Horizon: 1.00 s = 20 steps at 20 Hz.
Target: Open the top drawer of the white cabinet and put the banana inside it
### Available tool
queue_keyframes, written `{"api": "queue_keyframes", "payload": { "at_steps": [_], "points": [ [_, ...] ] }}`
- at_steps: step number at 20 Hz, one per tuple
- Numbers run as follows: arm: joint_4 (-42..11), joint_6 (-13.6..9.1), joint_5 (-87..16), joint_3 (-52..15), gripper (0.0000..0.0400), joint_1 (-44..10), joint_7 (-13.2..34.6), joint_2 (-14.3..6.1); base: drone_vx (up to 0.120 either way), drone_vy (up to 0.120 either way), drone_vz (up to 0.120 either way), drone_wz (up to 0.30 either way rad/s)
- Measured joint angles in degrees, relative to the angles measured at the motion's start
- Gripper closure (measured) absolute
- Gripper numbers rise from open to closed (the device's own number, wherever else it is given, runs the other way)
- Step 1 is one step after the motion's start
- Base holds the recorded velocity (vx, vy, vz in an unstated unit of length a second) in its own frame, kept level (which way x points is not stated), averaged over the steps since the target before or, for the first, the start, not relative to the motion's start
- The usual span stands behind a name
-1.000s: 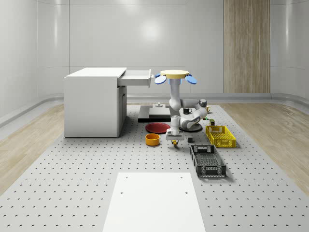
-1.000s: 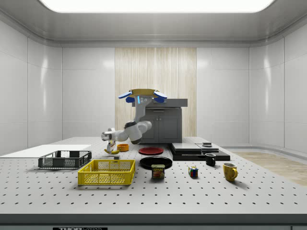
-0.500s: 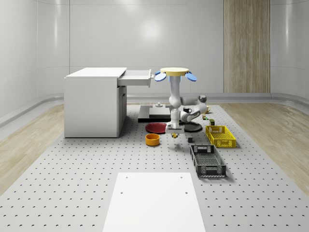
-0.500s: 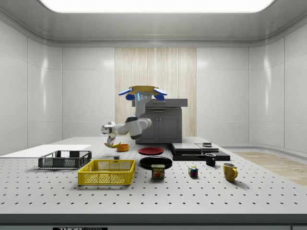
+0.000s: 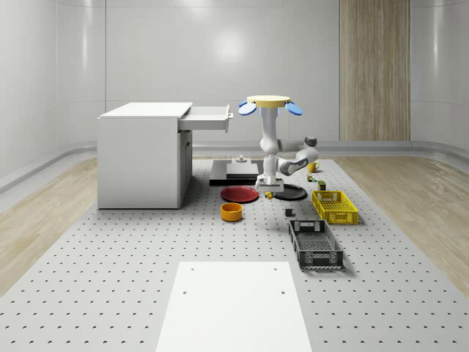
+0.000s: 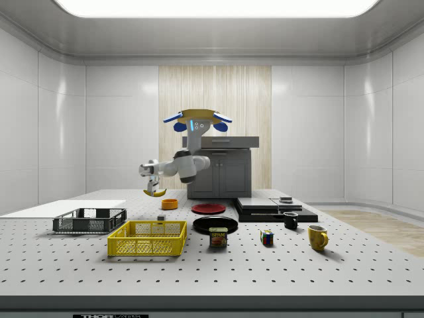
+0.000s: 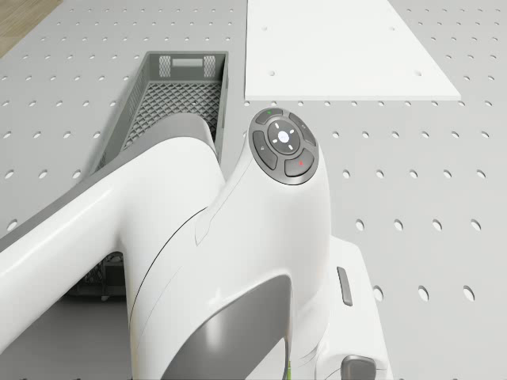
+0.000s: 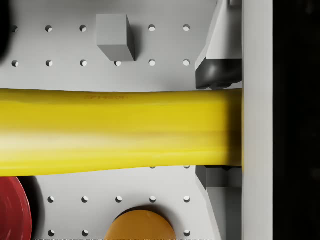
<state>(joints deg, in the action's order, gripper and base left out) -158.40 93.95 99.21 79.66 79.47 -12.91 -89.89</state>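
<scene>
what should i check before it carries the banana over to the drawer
1. Banana held between the jaws of the gripper, lifted off the table: ok.
2. Top drawer of the white cabinet pulled open: ok.
3. Drone hovering beside the cabinet, level with the drawer: ok.
4. Room inside the drawer: cannot tell.
5. Orange bowl and red plate sit low below the banana: ok.

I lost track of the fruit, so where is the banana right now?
The banana hangs in the gripper, lifted above the table in the side view, just left of and above the orange bowl, below and to the left of the hovering drone.
</scene>
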Motion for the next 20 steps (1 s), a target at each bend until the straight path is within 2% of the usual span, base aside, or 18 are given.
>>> {"api": "queue_keyframes", "payload": {
  "at_steps": [3,5,10,20],
  "points": [
    [0.0,0.1,-0.1,0.1,0.0207,0.0,0.0,-0.2,-0.013,0.013,0.013,0.0],
    [0.0,0.2,-0.2,0.1,0.0207,0.0,0.0,-0.3,-0.1,0.0,0.0,0.0],
    [0.0,0.4,-0.3,0.2,0.0207,0.1,-0.1,-0.5,-0.008,0.0,0.12,0.0],
    [0.0,0.7,-0.5,0.2,0.0207,0.1,-0.1,-0.9,-0.12,0.0,0.12,0.0]
  ]
}}
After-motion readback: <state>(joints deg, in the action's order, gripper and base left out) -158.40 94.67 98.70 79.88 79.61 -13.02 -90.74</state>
